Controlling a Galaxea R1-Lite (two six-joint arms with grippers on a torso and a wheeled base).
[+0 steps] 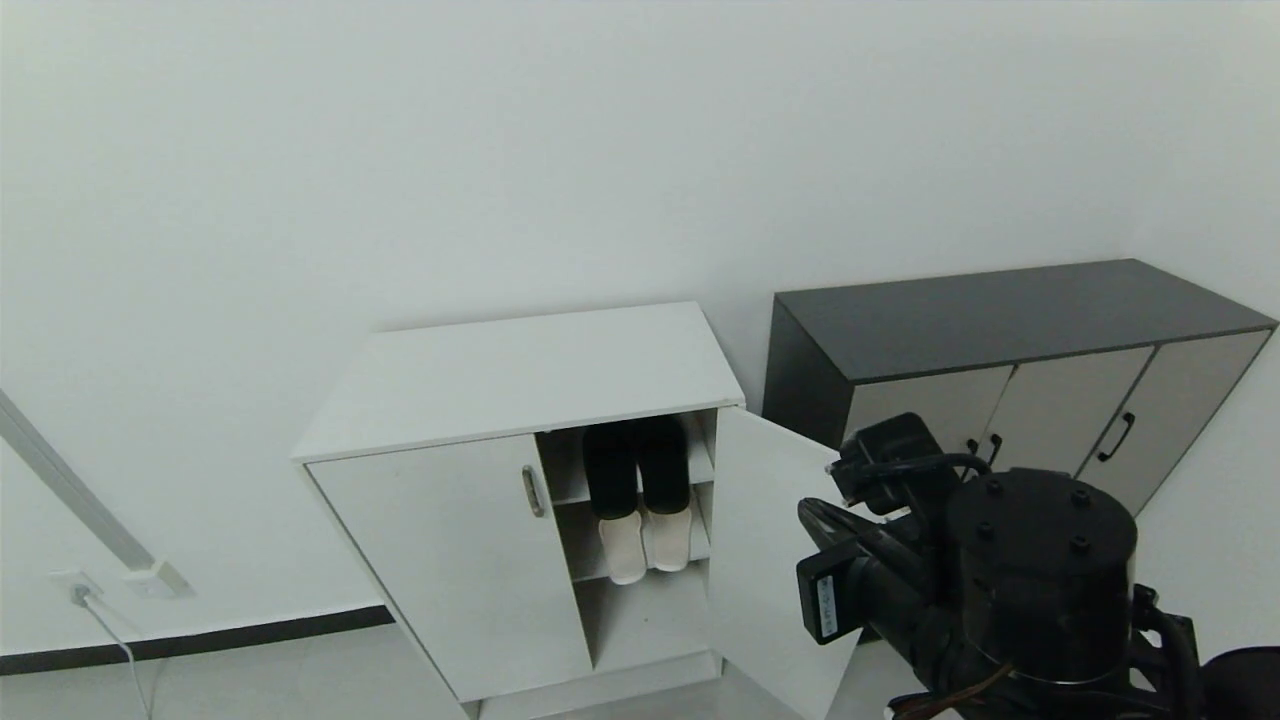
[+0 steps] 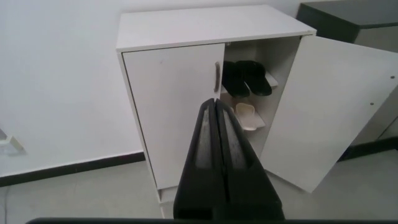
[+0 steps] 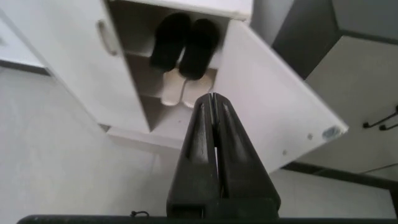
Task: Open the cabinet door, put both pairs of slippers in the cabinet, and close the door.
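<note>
The white cabinet (image 1: 520, 375) stands against the wall with its right door (image 1: 770, 560) swung open and its left door (image 1: 450, 570) closed. A black pair of slippers (image 1: 637, 460) lies on the upper shelf, toes inward. A white pair of slippers (image 1: 647, 540) rests on the shelf below. My left gripper (image 2: 216, 102) is shut and empty, held back from the cabinet front near the left door's handle (image 2: 217, 76). My right gripper (image 3: 213, 96) is shut and empty too, in front of the open door (image 3: 273, 106), to the right of both pairs (image 3: 183, 40) (image 3: 177, 90).
A dark-topped grey cabinet (image 1: 1000, 320) with handled doors stands to the right, close behind the open door. A wall socket with a cable (image 1: 75, 585) sits low on the left wall. Bare floor lies in front of the cabinet.
</note>
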